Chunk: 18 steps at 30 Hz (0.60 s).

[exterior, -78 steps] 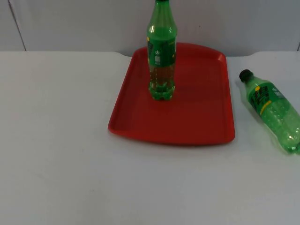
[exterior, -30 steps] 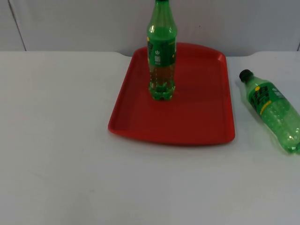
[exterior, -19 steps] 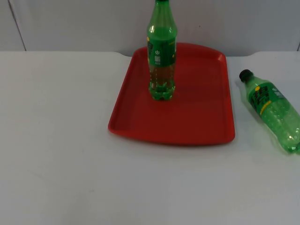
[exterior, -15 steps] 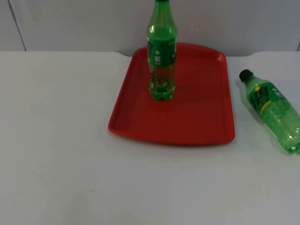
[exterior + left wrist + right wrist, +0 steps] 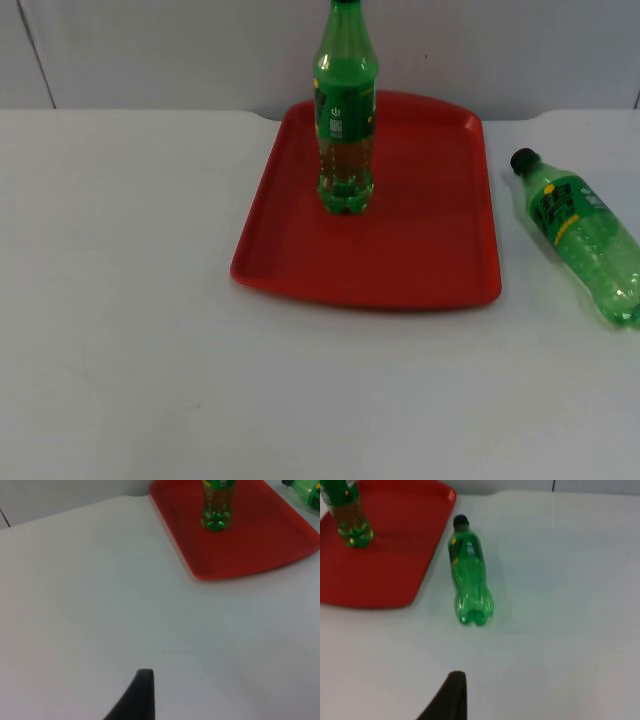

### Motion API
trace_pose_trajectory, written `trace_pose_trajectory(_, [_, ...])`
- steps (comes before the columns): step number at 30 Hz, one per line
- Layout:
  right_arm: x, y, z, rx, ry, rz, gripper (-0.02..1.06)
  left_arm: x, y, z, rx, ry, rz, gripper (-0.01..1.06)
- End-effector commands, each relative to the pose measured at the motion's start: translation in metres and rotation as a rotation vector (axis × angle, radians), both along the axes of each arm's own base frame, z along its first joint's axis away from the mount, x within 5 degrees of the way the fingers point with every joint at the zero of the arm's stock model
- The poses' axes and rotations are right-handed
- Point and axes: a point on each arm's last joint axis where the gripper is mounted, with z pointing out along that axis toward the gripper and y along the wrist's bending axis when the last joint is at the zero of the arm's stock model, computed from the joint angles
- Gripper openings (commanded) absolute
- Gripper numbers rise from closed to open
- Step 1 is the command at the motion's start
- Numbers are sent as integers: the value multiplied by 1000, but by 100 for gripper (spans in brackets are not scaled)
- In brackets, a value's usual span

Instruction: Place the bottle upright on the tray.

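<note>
A red tray lies at the middle back of the white table. A green bottle stands upright on its far half, also seen from the left wrist and the right wrist. A second green bottle with a black cap lies on its side on the table right of the tray, cap towards the wall. My right gripper hangs over bare table, apart from this lying bottle. My left gripper is over bare table, well away from the tray. Both arms wait.
The grey partition wall closes the table's far side. The lying bottle rests close to the table's right side, a short gap from the tray's right rim.
</note>
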Motion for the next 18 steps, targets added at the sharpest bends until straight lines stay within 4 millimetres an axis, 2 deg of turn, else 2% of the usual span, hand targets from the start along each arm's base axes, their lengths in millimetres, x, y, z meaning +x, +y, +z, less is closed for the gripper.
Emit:
trace_pose_trajectory(1, [8,2,11,8,-36,6,105,1,0,-1,-4,-5,4,105])
trace_pose_trajectory(3, [12,2,16,8,-35,5,105,1,0,-1,-4,-5,4,105])
trace_pose_trajectory(7, [42,5,36,18,22,11,105,1,0,-1,-4,-5,4,105])
trace_pose_trajectory(8, [42,5,36,18,22,11,105,1,0,-1,-4,-5,4,105])
trace_pose_trajectory(13, [86,9,53,21,96,11,105,1,0,-1,-4,-5,4,105])
trace_pose_trajectory(14, [86,9,53,21,96,11,105,1,0,-1,-4,-5,4,105])
trace_pose_trajectory(18, [124,12,61,17,176,10,105,1,0,-1,-4,-5,4,105])
